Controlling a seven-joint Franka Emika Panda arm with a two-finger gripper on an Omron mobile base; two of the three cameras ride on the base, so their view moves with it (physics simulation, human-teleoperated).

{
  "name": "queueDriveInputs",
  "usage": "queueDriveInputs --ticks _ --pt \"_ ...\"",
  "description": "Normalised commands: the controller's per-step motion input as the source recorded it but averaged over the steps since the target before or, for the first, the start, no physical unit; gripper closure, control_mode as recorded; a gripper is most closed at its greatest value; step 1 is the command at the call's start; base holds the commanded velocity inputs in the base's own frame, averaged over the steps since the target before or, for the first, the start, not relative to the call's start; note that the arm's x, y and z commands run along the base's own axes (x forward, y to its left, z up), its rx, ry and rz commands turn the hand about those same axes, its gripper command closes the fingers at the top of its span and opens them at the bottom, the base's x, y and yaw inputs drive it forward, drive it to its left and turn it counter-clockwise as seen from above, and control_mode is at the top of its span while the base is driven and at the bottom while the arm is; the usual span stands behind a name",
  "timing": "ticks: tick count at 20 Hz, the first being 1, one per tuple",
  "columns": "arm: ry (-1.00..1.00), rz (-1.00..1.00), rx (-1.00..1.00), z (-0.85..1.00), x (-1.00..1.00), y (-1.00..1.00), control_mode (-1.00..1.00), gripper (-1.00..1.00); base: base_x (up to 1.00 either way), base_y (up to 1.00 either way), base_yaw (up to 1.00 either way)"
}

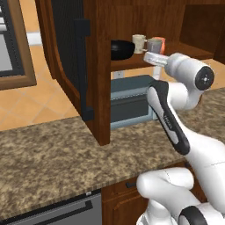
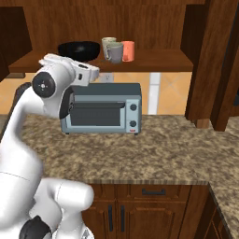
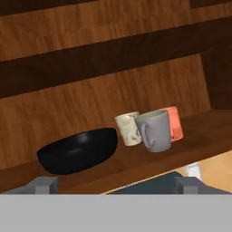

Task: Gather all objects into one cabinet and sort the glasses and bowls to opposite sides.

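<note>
My two-finger gripper (image 3: 115,183) is spread wide and empty, facing the reddish-brown wooden cabinet's shelf (image 3: 136,165). At nine o'clock on it sits the wide glossy black bowl (image 3: 78,149). Toward three o'clock cluster the cream mug (image 3: 128,128), grey mug (image 3: 155,130) and orange-red cup (image 3: 174,122).

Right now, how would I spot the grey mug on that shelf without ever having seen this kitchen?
Find the reddish-brown wall cabinet above the silver toaster oven and look along its shelf. Right of the wide black bowl stand three cups in a cluster. The grey mug is the front one, between the cream mug and orange-red cup.
</note>
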Motion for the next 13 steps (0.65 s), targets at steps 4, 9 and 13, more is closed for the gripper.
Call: queueDriveInputs --ticks 4,9,13 --pt "0.0 0.24 0.0 0.0 -0.96 0.26 -1.0 -1.0 0.0 0.0 0.0" --pt "0.0 0.11 -0.07 0.0 -0.8 0.32 -1.0 -1.0 0.0 0.0 0.0" --pt "0.03 0.01 -0.12 0.0 -0.58 0.68 -1.0 -1.0 0.0 0.0 0.0"
